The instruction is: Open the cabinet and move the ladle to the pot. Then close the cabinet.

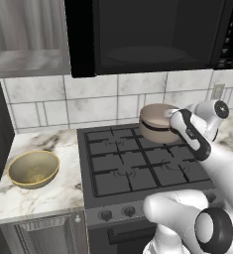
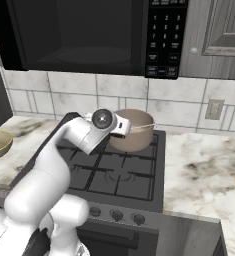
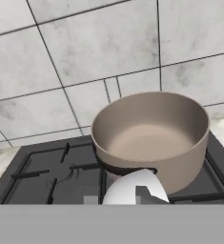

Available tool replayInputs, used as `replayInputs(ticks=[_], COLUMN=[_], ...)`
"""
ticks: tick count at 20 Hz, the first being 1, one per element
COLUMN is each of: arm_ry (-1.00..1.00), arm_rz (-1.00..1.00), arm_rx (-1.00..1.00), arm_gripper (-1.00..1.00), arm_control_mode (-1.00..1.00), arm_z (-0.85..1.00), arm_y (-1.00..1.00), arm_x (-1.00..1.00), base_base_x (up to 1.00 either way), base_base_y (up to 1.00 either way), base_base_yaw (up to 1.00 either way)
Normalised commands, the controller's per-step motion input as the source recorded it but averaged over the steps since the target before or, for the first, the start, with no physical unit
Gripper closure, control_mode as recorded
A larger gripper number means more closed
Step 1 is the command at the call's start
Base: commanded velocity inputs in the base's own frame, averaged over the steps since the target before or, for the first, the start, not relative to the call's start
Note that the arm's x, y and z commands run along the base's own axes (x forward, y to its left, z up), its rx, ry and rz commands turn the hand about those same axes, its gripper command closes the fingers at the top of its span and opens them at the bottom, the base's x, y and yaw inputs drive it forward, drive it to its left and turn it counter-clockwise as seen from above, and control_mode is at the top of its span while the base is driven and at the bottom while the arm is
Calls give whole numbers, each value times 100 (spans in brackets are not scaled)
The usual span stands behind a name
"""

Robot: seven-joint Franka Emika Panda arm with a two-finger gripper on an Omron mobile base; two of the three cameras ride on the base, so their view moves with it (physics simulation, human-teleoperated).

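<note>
The taupe-brown pot [image 1: 155, 121] stands on the stove's back right burner, and its inside [image 3: 147, 138] is empty. My gripper [image 2: 128, 127] hovers at the pot's near rim, shut on the ladle. The ladle's thin handle [image 2: 145, 125] reaches across the pot's top. Its pale rounded bowl [image 3: 132, 188] shows just in front of the pot's near wall. The cabinet [image 1: 29, 57] at the upper left stands open, and its shelf is bare.
A golden-yellow bowl [image 1: 33, 168] sits on the marble counter left of the black gas stove [image 1: 138, 168]. A dark microwave [image 1: 152, 34] hangs low over the stove. Another wall cabinet [image 2: 224, 30] at the upper right is closed. A tiled wall [image 3: 85, 57] rises right behind the pot.
</note>
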Motion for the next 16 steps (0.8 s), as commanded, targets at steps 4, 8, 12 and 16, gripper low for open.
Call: replayInputs(ticks=[4,8,12,16], arm_ry=[5,1,0,0], arm_rz=[0,0,0,0], arm_rx=[1,0,0,0], arm_gripper=[100,100,100,100], arm_control_mode=[-100,-100,-100,-100], arm_z=[-17,-21,-22,-22], arm_y=[0,0,0,0], arm_x=[28,29,29,29], base_base_x=[0,0,0,0], base_base_y=[0,0,0,0], base_base_yaw=[0,0,0,0])
